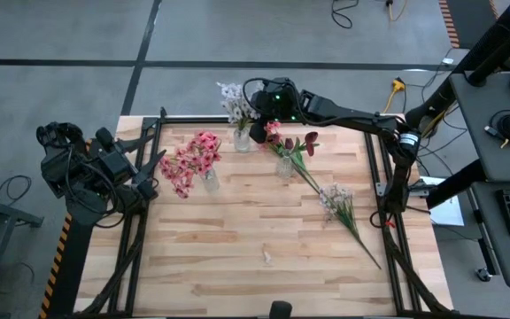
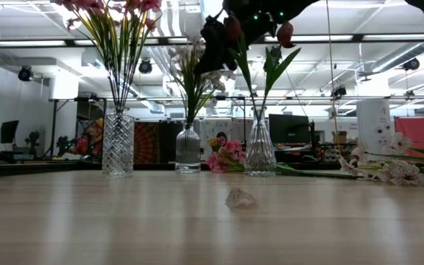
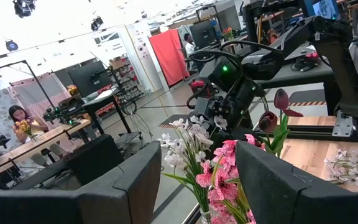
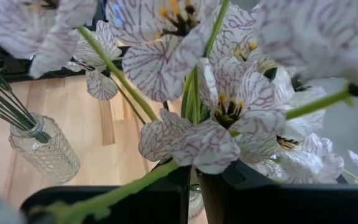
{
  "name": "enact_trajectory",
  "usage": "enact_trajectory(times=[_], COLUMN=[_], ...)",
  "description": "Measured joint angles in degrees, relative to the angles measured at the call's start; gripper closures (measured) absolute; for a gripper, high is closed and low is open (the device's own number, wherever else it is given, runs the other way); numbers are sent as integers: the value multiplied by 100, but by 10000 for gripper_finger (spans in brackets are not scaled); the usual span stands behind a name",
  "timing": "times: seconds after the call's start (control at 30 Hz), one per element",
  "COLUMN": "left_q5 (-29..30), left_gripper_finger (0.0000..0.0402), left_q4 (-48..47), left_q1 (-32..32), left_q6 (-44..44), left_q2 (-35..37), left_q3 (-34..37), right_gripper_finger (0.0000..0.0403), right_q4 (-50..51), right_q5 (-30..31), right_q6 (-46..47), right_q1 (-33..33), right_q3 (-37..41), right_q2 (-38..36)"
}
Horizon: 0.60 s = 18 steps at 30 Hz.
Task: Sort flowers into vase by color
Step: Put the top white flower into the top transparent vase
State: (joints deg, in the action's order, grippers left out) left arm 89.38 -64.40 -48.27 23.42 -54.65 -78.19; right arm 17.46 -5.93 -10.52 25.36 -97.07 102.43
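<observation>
Three cut-glass vases stand along the far side of the wooden table (image 1: pixel 237 248). The left vase (image 2: pixel 118 144) is tall and faceted and holds pink flowers (image 1: pixel 193 159) on thin green stalks. The middle vase (image 2: pixel 188 149), a squat ribbed bottle, holds white flowers (image 1: pixel 233 102) whose broad petals carry fine lilac veins and yellow centres. The right vase (image 2: pixel 260 151), flared at the base, holds dark red tulips (image 1: pixel 308 142) with smooth blade-like leaves. A pink sprig (image 2: pixel 225 157) lies flat on the wood just behind that vase. Another white stem (image 1: pixel 339 206) lies loose on the table toward the right, its long stalk slanting toward the near edge. A small crumpled scrap (image 2: pixel 241 198) sits near the table's middle.

The right gripper (image 1: pixel 259 131) hangs over the far edge between the white and red bunches, its dark fingers closed, a green stalk crossing just in front of them in the wrist view. The left gripper (image 1: pixel 149 173) waits at the table's left edge, fingers parted and empty.
</observation>
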Motion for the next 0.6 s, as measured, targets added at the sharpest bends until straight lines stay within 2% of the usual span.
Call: enact_trajectory(times=[0.6], left_q5=[0], left_gripper_finger=[212], left_q4=[2], left_q1=[0], left_q6=[2], left_q2=[0], left_q3=[0], right_gripper_finger=[390], right_q4=[-4], right_q5=[0], right_q6=[-17], right_q1=[0], right_q3=[73], right_q2=[222])
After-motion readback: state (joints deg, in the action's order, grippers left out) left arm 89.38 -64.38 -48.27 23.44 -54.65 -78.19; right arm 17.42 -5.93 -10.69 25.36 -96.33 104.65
